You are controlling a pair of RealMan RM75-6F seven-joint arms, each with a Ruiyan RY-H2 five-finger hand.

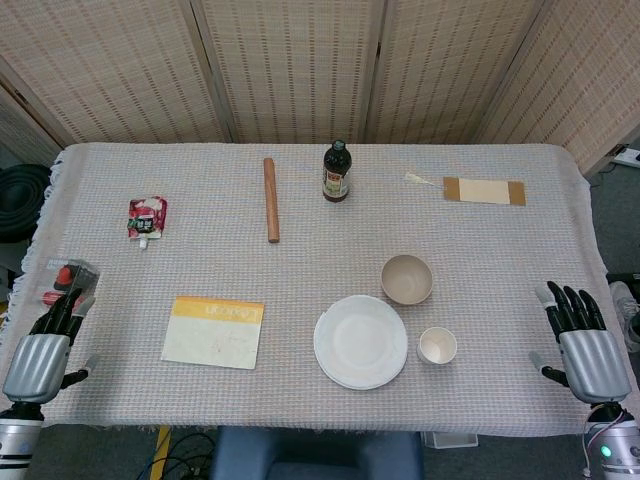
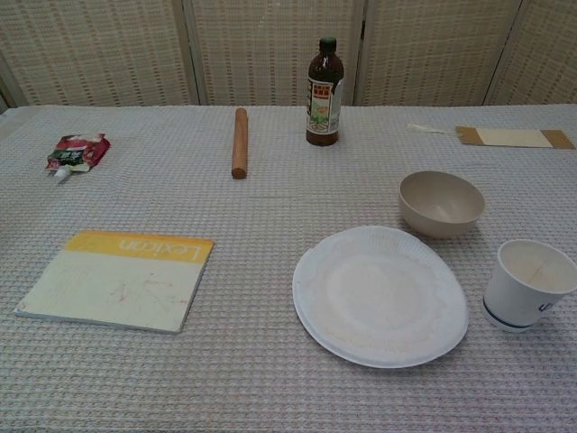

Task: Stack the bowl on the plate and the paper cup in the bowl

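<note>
A white paper plate (image 1: 360, 341) (image 2: 379, 295) lies near the table's front, right of centre. A beige bowl (image 1: 406, 279) (image 2: 441, 203) stands upright just behind its right side, apart from it. A white paper cup (image 1: 437, 346) (image 2: 526, 283) stands upright to the right of the plate. My left hand (image 1: 45, 345) is held above the table's front left edge, fingers apart, holding nothing. My right hand (image 1: 583, 340) is held above the front right edge, fingers apart and empty, well right of the cup. The chest view shows neither hand.
A yellow-and-white booklet (image 1: 214, 331) (image 2: 117, 279) lies front left. Further back are a wooden rolling pin (image 1: 270, 199) (image 2: 239, 142), a dark sauce bottle (image 1: 337, 172) (image 2: 325, 93), a red pouch (image 1: 146, 218) (image 2: 77, 151) and a brown-and-cream card (image 1: 484, 190) (image 2: 513, 137). A small packet (image 1: 68, 277) lies by my left hand.
</note>
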